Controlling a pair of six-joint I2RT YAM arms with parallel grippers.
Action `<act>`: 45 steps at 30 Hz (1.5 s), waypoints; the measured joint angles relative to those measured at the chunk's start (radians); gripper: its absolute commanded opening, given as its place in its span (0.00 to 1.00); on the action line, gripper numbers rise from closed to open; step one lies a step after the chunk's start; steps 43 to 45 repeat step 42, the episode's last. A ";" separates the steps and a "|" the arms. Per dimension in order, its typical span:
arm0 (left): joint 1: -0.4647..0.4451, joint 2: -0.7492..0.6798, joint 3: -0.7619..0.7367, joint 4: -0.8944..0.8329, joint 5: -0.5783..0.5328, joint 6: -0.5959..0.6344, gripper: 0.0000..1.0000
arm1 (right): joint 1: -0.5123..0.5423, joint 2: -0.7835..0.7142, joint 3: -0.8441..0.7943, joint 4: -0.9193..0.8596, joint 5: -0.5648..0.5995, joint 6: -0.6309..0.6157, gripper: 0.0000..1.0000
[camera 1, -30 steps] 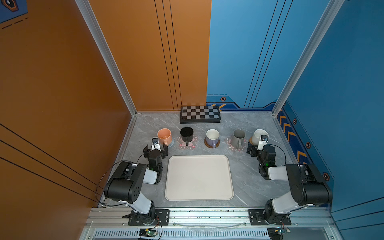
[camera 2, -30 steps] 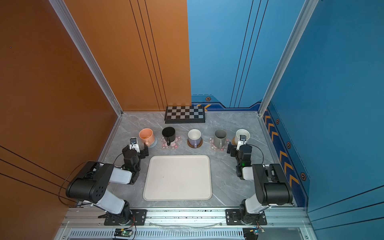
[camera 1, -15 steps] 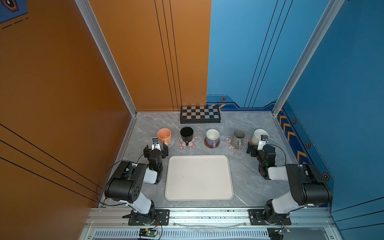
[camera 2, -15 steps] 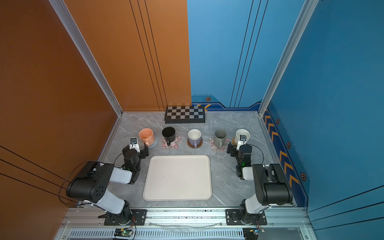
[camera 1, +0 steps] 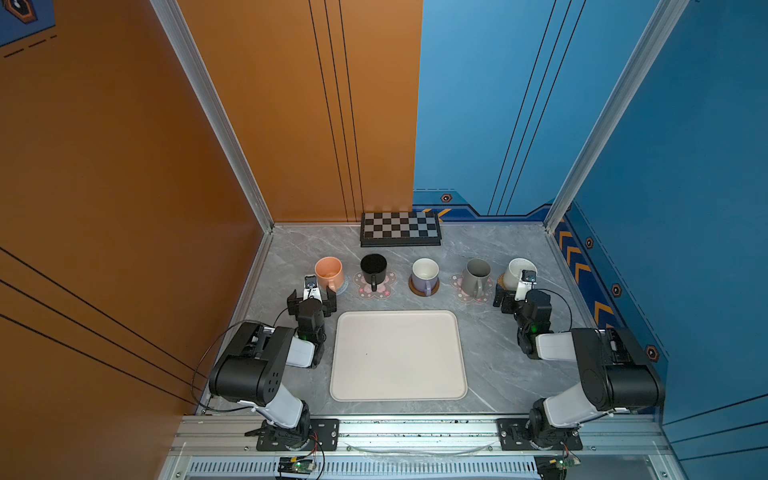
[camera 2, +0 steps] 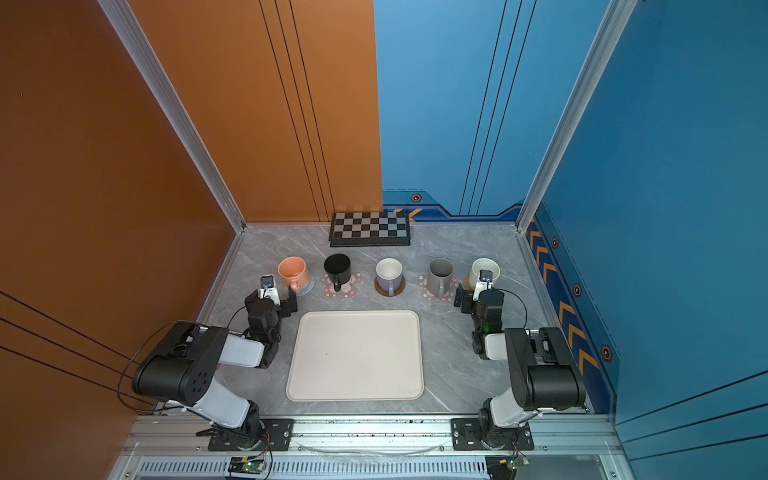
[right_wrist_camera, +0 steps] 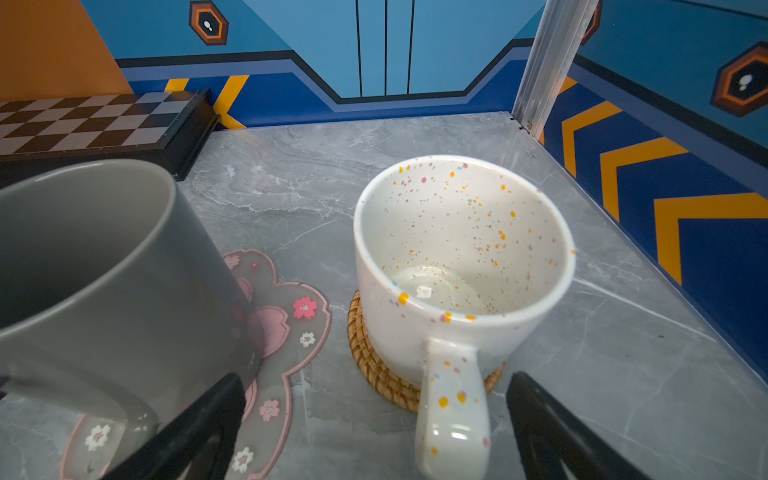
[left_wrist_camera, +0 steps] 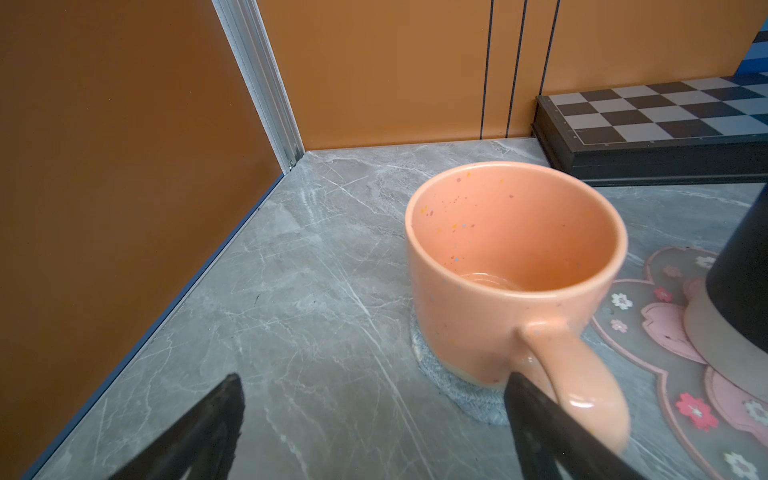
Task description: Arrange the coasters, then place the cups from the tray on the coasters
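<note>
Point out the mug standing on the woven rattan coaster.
The white speckled mug, at the right end of the row; only its coaster is woven rattan.

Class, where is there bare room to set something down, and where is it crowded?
Bare: the cream rectangular tray; the marble tabletop strip between the black-and-white checkerboard and the ceramic mugs. Crowded: the mug row on its coasters.

Orange wall (camera 1: 124,166) on the left, blue wall (camera 1: 685,166) on the right, evenly lit; grey marble tabletop (camera 1: 490,353) between them, checkerboard (camera 1: 400,228) lying flat at the back.
</note>
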 measured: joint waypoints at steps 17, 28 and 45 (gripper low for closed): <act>0.000 0.000 0.000 0.000 0.000 0.000 0.98 | 0.000 0.000 0.000 0.000 0.000 0.000 1.00; 0.000 0.000 0.000 0.000 0.000 0.000 0.98 | 0.000 0.000 0.000 0.000 0.000 0.000 1.00; 0.007 0.000 0.023 -0.044 0.001 -0.001 0.98 | 0.000 0.000 0.000 0.000 0.000 0.000 1.00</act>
